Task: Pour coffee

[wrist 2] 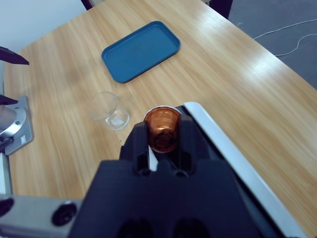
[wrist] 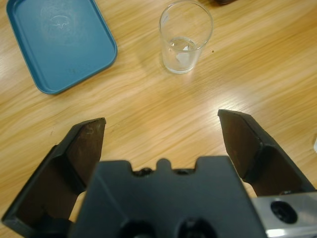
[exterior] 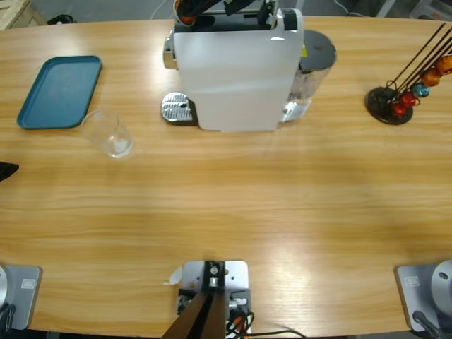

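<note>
Clear glass tumbler (exterior: pixel 113 135) upright on wooden table (exterior: pixel 233 198), just beside the near right corner of a blue tray (exterior: pixel 59 92), not touching it; appears empty in all three views, no coffee visible. White coffee machine (exterior: pixel 236 67) at the far middle of the table, silver drip plate (exterior: pixel 176 108) sticking out on its tray side, grey-lidded clear tank (exterior: pixel 311 60) on the other side. Capsule rack (exterior: pixel 406 78) with black rods and orange, red, blue capsules near the far right end, well apart from the machine. Left gripper (wrist: pixel 163 129) spread wide, nothing between the jaws, over bare table, pointing toward the tumbler (wrist: pixel 184 37) and tray (wrist: pixel 59 42), apart from both; only a black tip of it at the left edge in the high view. Right gripper (wrist 2: pixel 162 144) pinching a copper-orange capsule (wrist 2: pixel 162 128), raised above the top of the machine, next to its silver edge strip (wrist 2: pixel 233 153); tumbler (wrist 2: pixel 110 111) and tray (wrist 2: pixel 141 49) on the table beyond. Same capsule (exterior: pixel 188 10) at the top edge of the high view, above the machine.
</note>
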